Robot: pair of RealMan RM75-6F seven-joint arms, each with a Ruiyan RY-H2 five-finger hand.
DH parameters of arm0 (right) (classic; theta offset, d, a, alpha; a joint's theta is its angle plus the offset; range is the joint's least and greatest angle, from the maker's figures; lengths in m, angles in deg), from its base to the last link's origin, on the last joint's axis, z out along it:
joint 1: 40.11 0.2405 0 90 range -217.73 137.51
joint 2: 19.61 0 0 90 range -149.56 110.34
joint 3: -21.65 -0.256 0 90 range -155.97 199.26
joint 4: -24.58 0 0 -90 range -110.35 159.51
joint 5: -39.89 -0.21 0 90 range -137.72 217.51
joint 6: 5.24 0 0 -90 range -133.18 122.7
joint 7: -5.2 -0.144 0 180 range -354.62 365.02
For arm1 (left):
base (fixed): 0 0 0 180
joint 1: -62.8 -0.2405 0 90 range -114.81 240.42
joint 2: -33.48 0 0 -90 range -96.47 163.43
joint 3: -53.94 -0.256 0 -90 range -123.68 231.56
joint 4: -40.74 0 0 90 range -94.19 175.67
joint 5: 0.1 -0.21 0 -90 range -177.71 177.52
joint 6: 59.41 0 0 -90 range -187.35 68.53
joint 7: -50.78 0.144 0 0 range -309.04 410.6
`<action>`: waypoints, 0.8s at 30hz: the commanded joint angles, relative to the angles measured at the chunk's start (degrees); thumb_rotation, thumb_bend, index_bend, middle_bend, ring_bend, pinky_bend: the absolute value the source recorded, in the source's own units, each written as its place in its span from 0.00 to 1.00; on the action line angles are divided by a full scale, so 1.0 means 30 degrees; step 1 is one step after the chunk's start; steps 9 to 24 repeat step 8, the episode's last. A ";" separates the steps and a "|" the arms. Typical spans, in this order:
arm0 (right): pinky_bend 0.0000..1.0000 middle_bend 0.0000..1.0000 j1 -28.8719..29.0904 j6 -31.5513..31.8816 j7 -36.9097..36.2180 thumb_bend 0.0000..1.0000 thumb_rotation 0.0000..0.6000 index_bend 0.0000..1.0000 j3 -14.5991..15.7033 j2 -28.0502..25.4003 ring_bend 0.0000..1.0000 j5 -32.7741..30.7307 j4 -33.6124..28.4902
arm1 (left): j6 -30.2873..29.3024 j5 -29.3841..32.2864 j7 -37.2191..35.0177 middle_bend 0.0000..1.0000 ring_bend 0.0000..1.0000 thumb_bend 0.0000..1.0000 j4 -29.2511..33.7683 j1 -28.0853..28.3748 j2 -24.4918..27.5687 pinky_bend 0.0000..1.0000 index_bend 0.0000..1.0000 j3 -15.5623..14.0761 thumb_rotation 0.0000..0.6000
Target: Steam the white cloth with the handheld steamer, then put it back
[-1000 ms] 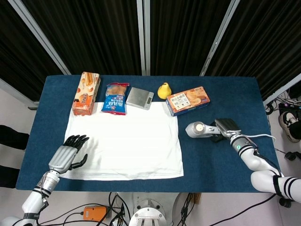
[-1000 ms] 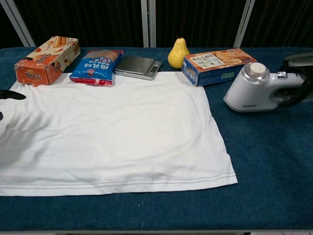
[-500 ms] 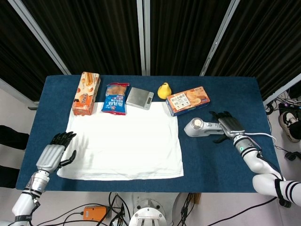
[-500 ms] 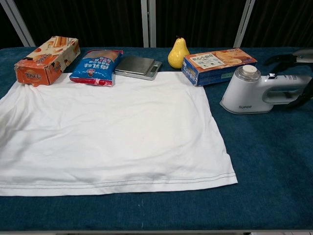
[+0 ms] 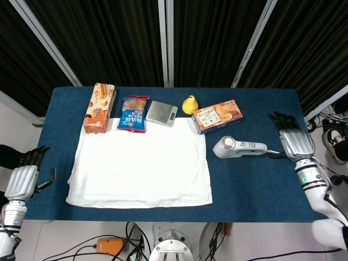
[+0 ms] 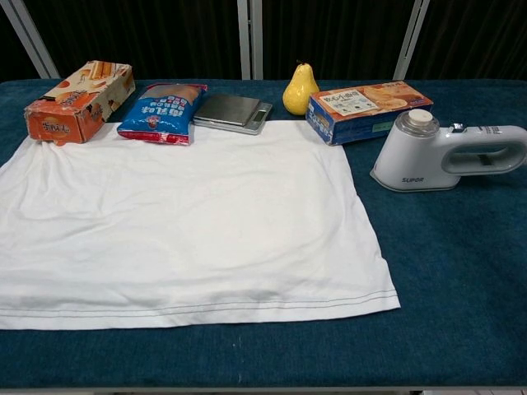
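The white cloth lies spread flat on the blue table. The white handheld steamer rests on the table to the right of the cloth, handle pointing right, and no hand touches it. My right hand is open at the table's right edge, just beyond the handle's end. My left hand is open off the table's left edge, clear of the cloth. Neither hand shows in the chest view.
Along the back of the table stand an orange snack box, a blue snack bag, a metal kitchen scale, a yellow pear and a biscuit box.
My right hand let go of the steamer and drew back to the right; the steamer now lies still. My left hand slid off the cloth and off the table's left edge.
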 commanded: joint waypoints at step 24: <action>0.05 0.01 -0.5706 0.7202 -0.1151 0.02 1.00 0.00 0.1513 -0.1255 0.00 0.4537 -0.1517 | -0.3418 -0.0513 -0.1331 0.04 0.00 0.38 -0.0958 -0.2719 0.0141 0.00 0.06 -0.0150 0.34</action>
